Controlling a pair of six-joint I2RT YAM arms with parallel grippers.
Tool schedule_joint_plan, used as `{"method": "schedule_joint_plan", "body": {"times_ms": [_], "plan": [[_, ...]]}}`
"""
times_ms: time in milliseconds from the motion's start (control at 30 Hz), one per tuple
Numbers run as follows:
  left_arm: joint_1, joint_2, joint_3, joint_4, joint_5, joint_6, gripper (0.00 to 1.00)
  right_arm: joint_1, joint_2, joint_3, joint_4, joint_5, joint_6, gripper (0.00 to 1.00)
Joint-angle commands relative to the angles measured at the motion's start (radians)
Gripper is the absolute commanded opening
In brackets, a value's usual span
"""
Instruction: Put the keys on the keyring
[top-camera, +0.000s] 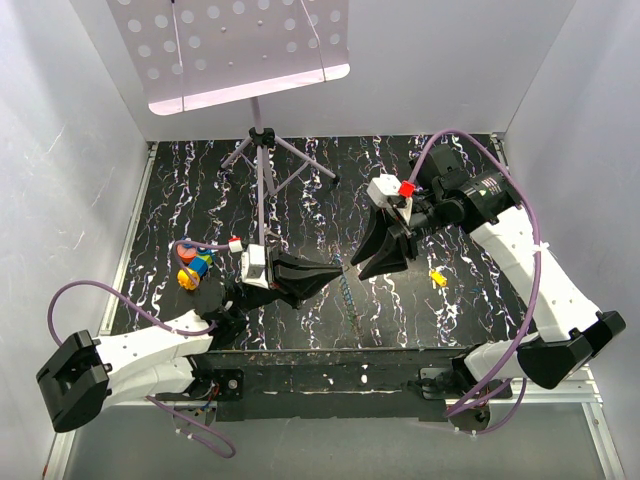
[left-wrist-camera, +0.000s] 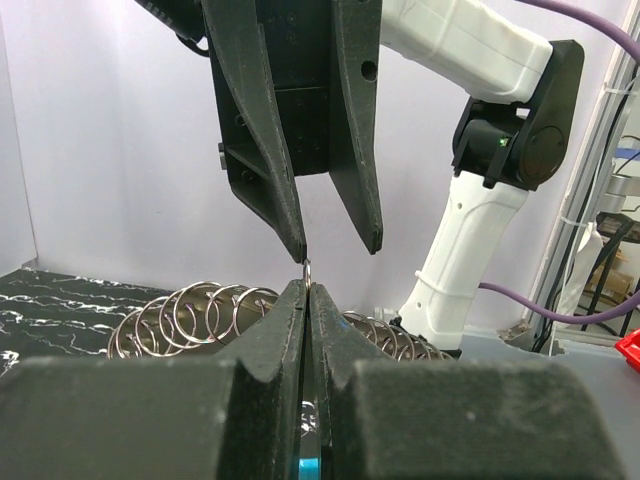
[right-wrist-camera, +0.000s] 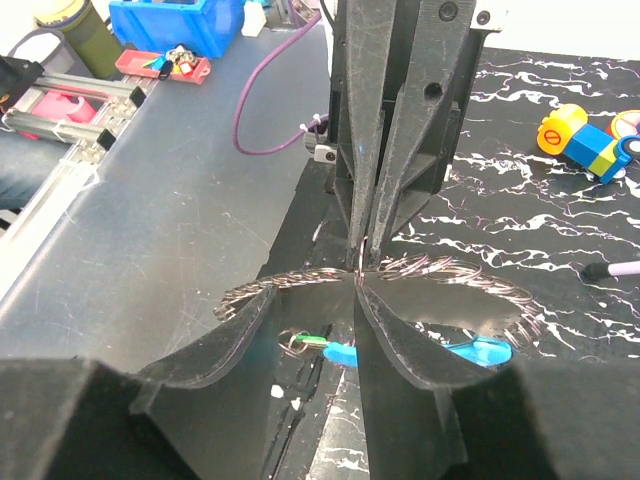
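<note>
My left gripper (top-camera: 333, 272) is shut on a thin metal keyring (left-wrist-camera: 307, 270) and holds it upright above the table. My right gripper (top-camera: 358, 267) faces it tip to tip with its jaws a little apart. One of its fingertips (left-wrist-camera: 299, 250) touches the top of the ring. The left gripper also shows in the right wrist view (right-wrist-camera: 365, 240). A blue key (right-wrist-camera: 345, 353) lies on the table under the grippers, partly behind my right finger. A yellow-orange key (top-camera: 437, 277) lies apart on the table to the right. A wire coil hangs from my left gripper's fingertips.
A music stand's tripod (top-camera: 262, 140) stands at the back centre. A coloured toy (top-camera: 193, 268) sits at the left, beside my left arm. The table's metal front rail (top-camera: 330, 370) runs along the near edge.
</note>
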Motion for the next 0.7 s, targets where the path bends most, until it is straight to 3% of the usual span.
{"method": "schedule_joint_plan", "body": {"times_ms": [0, 233, 333, 467, 667], "plan": [[-0.005, -0.012, 0.029, 0.055, -0.023, -0.013, 0.0, 0.0, -0.017, 0.018, 0.044, -0.044, 0.049, 0.42], [-0.005, 0.001, 0.034, 0.07, 0.014, -0.015, 0.0, -0.001, -0.018, 0.018, 0.058, -0.038, 0.07, 0.42], [-0.005, -0.008, 0.037, 0.053, 0.126, 0.049, 0.0, -0.003, -0.023, 0.034, 0.015, -0.032, 0.034, 0.44], [-0.005, -0.102, 0.119, -0.321, 0.291, 0.364, 0.0, -0.055, -0.047, 0.079, -0.114, 0.027, -0.101, 0.5], [-0.005, -0.153, 0.274, -0.819, 0.367, 0.753, 0.0, -0.191, -0.072, 0.025, -0.165, 0.086, -0.149, 0.51]]}}
